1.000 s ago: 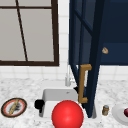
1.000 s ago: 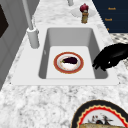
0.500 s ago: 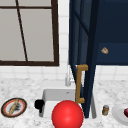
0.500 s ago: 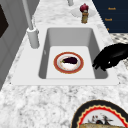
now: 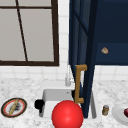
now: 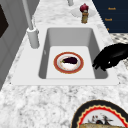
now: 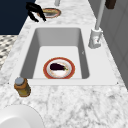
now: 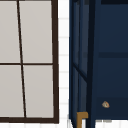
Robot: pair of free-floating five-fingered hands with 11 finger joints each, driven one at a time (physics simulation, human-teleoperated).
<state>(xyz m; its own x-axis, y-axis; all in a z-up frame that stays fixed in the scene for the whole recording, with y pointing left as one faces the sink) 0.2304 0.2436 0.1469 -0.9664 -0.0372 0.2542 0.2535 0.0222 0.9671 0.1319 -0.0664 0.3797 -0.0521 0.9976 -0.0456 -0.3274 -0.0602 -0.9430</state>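
Note:
My left hand (image 5: 38, 104) floats by the left front corner of the sink (image 5: 47, 93); its fingers hang down relaxed and hold nothing. In the left side view this hand (image 6: 110, 58) hovers over the sink's front rim (image 6: 106, 78). In the right side view the hand (image 7: 35, 11) is at the far end, beside a patterned plate (image 7: 50, 12). On the sink floor lies a red-rimmed plate (image 6: 59, 68) (image 7: 47, 72) carrying a dark eggplant (image 6: 70, 60) (image 7: 58, 66). A red ball (image 5: 67, 114) stands in front of the sink.
An open navy cabinet door with a wooden handle (image 5: 80, 83) hangs over the sink's right half. The faucet (image 6: 31, 27) (image 7: 96, 35) stands at the back. A patterned plate (image 5: 13, 107) lies left. A small jar (image 5: 105, 110) (image 7: 22, 86) and a white plate (image 5: 120, 113) sit right.

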